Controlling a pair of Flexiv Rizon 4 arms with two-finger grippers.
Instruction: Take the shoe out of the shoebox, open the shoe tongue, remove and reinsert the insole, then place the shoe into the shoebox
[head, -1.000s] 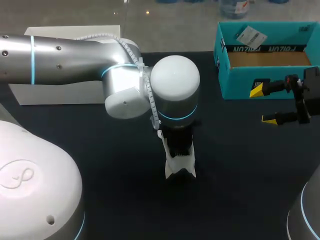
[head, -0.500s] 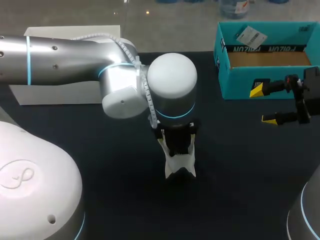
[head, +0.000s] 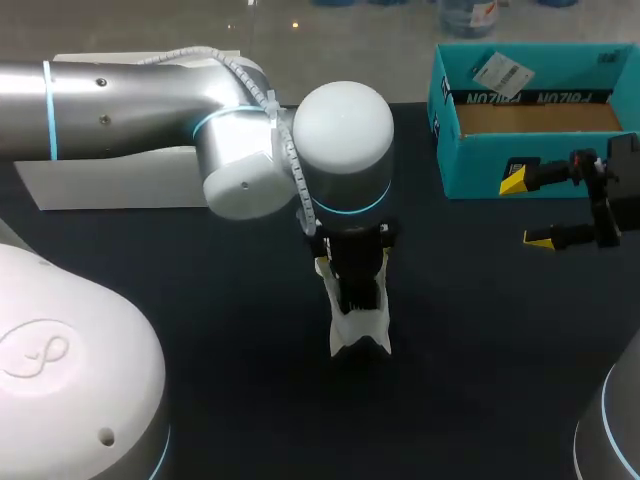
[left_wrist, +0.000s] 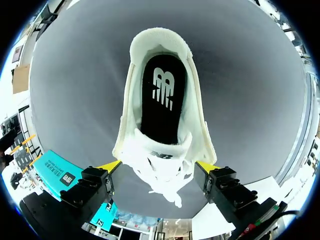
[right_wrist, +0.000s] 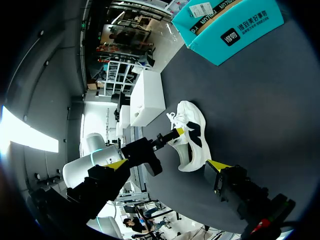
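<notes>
A white shoe (head: 360, 332) stands on the dark table at the middle, its heel toward me. In the left wrist view the shoe (left_wrist: 200, 135) is seen from above, with a black insole (left_wrist: 162, 97) lying inside it. My left gripper (left_wrist: 158, 167) hangs open over the laces and tongue, one yellow tip off each side of the shoe. My left arm's wrist (head: 345, 170) hides the front of the shoe in the head view. My right gripper (head: 527, 208) is open and empty in front of the teal shoebox (head: 470, 170), far from the shoe (right_wrist: 192, 142).
The open shoebox (right_wrist: 230, 30) sits at the back right with a brown floor and a paper tag inside. A white box (head: 100, 190) lies at the back left, partly behind my left arm. Bare dark table surrounds the shoe.
My left arm's wrist has drawn back and up a little from the shoe. The shoe and my right arm have stayed where they were.
</notes>
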